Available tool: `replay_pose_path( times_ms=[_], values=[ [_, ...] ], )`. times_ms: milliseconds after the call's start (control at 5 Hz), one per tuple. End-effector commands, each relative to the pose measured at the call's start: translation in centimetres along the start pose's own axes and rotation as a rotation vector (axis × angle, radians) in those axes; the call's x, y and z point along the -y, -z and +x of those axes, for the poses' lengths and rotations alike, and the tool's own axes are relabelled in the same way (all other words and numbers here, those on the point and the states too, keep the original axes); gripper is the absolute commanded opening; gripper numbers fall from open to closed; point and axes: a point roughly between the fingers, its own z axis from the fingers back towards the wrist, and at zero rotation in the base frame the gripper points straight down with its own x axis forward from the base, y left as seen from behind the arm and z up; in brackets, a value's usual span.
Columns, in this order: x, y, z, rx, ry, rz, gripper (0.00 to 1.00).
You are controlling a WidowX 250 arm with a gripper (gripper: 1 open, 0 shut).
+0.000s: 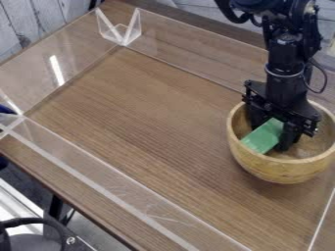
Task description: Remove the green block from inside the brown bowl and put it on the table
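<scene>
Leaning inside the brown bowl (280, 157), the green block (268, 136) tilts, long axis running lower-left to upper-right; I see my gripper (284, 125) clamping its upper end.

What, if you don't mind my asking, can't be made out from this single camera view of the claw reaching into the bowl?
- Grip: the claw hides the green block's upper end, so contact is unclear.
- Whether the block touches the brown bowl's floor: near wall hides it.
- Arm's upper part: cut off by the top edge.
- Table's right side: cut off by the frame edge.
</scene>
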Motion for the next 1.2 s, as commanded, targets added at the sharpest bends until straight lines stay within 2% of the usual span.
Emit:
replay_pose_path(
  times_ms=[0,200,600,800,1000],
  values=[
    [0.0,0.3,-0.7,-0.003,0.000,0.012,0.00],
    [0.2,0.0,-0.8,0.008,0.003,0.020,0.00],
    [0.1,-0.7,-0.3,-0.012,-0.018,-0.004,0.00],
    [-0.5,-1.5,-0.6,-0.013,-0.031,-0.016,0.00],
    [-0.9,-2.0,-0.5,-0.004,-0.014,-0.002,0.00]
  ],
)
